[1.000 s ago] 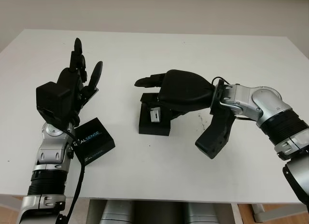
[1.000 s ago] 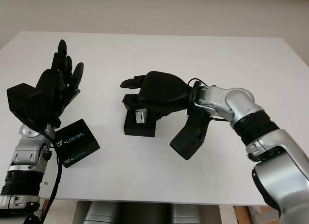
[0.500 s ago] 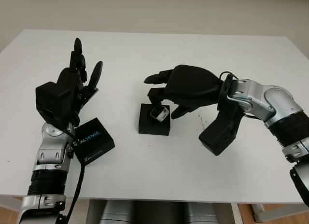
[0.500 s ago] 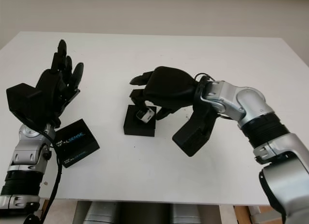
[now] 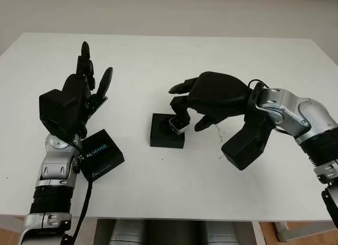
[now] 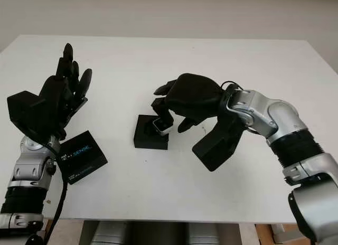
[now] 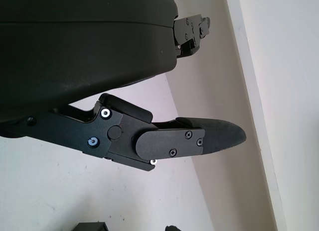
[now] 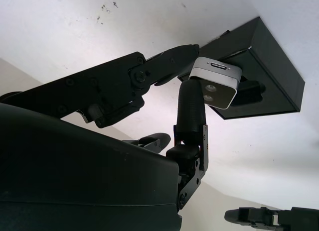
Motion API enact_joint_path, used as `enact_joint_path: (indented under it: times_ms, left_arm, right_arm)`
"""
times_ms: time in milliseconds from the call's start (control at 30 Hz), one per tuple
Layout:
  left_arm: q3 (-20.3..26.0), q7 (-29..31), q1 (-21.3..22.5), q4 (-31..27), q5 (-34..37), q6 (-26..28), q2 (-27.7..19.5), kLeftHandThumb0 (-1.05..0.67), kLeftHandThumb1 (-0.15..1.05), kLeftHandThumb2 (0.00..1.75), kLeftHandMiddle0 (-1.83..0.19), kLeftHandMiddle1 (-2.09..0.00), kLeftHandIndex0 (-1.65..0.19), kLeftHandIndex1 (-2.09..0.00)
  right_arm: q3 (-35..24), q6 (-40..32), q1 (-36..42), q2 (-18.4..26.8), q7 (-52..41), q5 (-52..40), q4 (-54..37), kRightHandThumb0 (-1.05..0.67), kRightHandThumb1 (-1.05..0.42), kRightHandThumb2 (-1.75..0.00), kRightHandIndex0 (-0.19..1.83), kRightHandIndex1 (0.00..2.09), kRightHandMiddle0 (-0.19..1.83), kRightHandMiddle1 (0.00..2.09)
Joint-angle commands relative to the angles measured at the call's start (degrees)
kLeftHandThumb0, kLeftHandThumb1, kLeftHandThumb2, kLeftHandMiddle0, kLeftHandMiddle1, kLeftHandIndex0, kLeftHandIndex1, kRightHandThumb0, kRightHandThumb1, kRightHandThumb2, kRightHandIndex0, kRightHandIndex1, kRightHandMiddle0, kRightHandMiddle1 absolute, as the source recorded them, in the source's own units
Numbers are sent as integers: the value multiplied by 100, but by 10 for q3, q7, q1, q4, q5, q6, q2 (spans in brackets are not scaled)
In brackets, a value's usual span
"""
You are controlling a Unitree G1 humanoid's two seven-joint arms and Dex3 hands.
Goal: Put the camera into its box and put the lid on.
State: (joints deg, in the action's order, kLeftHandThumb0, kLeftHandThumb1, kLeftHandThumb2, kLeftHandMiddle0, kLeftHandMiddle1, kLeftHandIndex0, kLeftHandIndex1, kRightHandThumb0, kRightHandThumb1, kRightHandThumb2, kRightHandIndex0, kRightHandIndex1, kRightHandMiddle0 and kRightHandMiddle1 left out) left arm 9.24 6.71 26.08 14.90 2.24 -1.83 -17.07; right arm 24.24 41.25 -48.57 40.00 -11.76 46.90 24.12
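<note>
One lid [image 5: 102,154], black, white lettering partly readable as "ALSENSE", lies flat on the white table [image 5: 174,192] at the left arm's base; one open black box [image 5: 167,138] mid-table; one camera [image 8: 214,82], small, silver, rounded corners, dark face with lenses. Right hand [image 5: 211,97] touches the camera with one fingertip, tilted, at the box's right edge, partly over the cavity. Left hand [image 5: 74,97] open, raised over the table's left side, fingers extended, holding nothing.

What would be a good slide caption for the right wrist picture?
Right hand finger touches the silver camera at the open black box.
</note>
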Motion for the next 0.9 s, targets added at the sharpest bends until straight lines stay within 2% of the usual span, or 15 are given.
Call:
enact_joint_path:
  times_ms: [0, 167, 267, 333, 467, 533, 600, 667, 867]
  left_arm:
    - [2, -1, -3, -12, 0, 2, -2, -72, 105, 45, 19, 0, 19, 0]
    - [-1, -2, -6, -16, -6, 6, -4, -71, 105, 46, 19, 0, 19, 0]
    - [0, -1, -7, -16, -5, 5, -3, -71, 105, 46, 19, 0, 19, 0]
    - [0, -1, -7, -15, -5, 6, -3, -71, 105, 46, 19, 0, 19, 0]
    - [-1, 1, -7, -12, -6, 4, -5, -70, 105, 47, 19, 0, 19, 0]
    - [-1, 1, -6, -9, -7, 4, -5, -71, 105, 47, 19, 0, 19, 0]
    - [-1, 0, -4, -7, -7, 5, -4, -71, 105, 47, 19, 0, 19, 0]
    - [-2, -2, -3, -5, -9, 4, -4, -71, 105, 47, 19, 0, 19, 0]
    - [0, -3, -1, 0, -11, -3, -3, -72, 105, 47, 19, 0, 19, 0]
  right_arm:
    - [-8, -2, 9, 2, 6, -5, -6, -40, -88, -5, 47, 7, 43, 150]
    - [-12, 7, 11, -7, 29, -15, 8, -38, -90, -6, 44, 5, 39, 150]
    - [-22, 19, 8, -17, 37, -52, 31, -36, -91, -6, 43, 5, 33, 150]
    - [-34, 10, 7, -21, 18, -88, 32, -36, -91, -5, 41, 4, 19, 158]
    - [-72, -29, 3, -25, -49, -188, 4, -42, -88, -5, 32, 1, -15, 160]
    - [-92, -53, -1, -30, -73, -231, -5, -47, -86, -5, 28, 1, -18, 150]
    - [-111, -90, -7, -37, -109, -282, -11, -54, -85, -5, 20, 1, -19, 130]
    - [-123, -121, -10, -42, -137, -313, -16, -54, -82, -5, 17, 1, -12, 106]
    - [-126, -150, -9, -42, -177, -322, -3, -56, -80, -5, 14, 2, -1, 83]
